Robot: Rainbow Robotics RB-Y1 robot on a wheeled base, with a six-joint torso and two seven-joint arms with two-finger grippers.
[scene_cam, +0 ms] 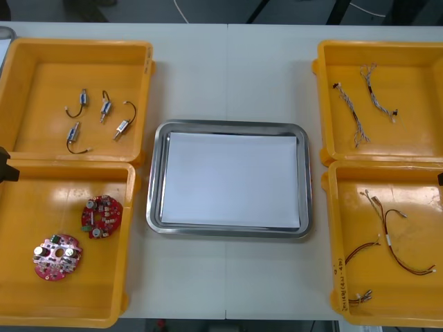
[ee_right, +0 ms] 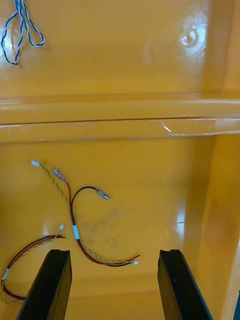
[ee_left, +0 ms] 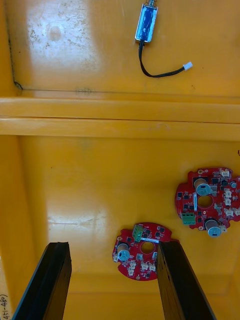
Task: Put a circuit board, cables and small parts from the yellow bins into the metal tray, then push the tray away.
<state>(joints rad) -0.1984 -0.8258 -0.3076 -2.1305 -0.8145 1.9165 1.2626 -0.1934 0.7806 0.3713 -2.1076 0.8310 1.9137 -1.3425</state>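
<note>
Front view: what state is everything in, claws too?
metal tray: empty, white inside
circuit boards: two, lying loose, face up
small metal parts: four, lying loose
blue and white cables: lying loose
red and yellow cables: lying loose
left gripper: open, above circuit boards
right gripper: open, above red and yellow cables

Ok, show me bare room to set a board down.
The metal tray is bare across its white inside; table strips separate it from the yellow bins. Crowded: circuit boards under the left gripper, red and yellow cables under the right gripper, jaws open.
</note>
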